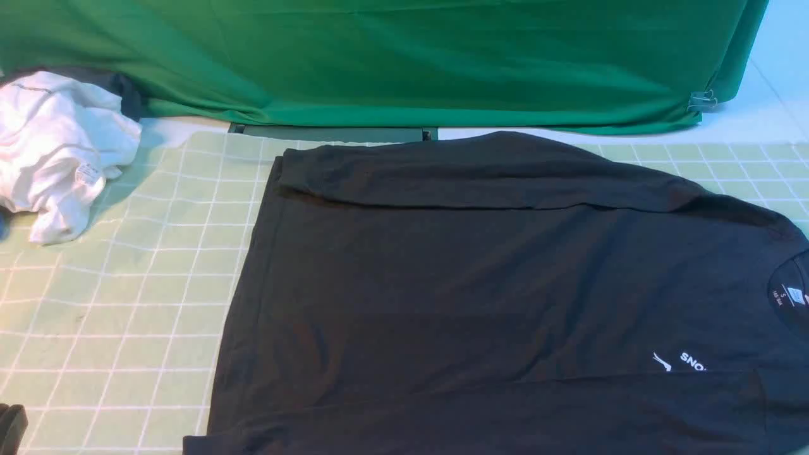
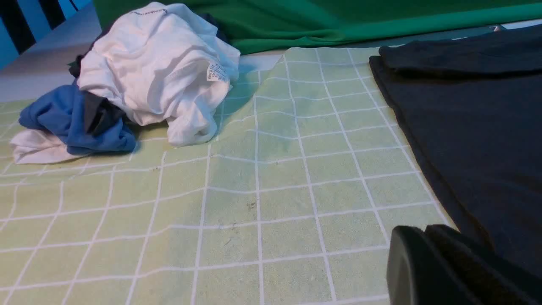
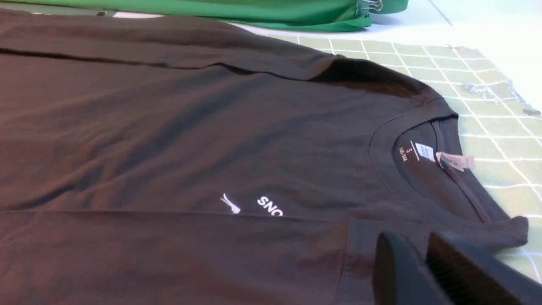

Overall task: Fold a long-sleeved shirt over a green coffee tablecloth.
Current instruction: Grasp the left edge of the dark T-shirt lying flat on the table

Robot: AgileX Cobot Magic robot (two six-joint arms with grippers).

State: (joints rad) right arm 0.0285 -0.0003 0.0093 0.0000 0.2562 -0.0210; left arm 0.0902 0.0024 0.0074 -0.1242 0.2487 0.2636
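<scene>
Shirt (image 1: 474, 272) lies flat, hem beside the closed left gripper (image 2: 423, 239); the right gripper (image 3: 423, 252), jaws' state unclear, near its collar.

Place: a staged lab-style test bench.
Backdrop: plain deep-green drape (image 1: 404, 57) hung behind, pinned by a metal clip (image 1: 701, 100).
Surface: grid-printed mint tablecloth (image 1: 126, 303).
Stock: spare garments (image 1: 57, 145) heaped at one side.
</scene>
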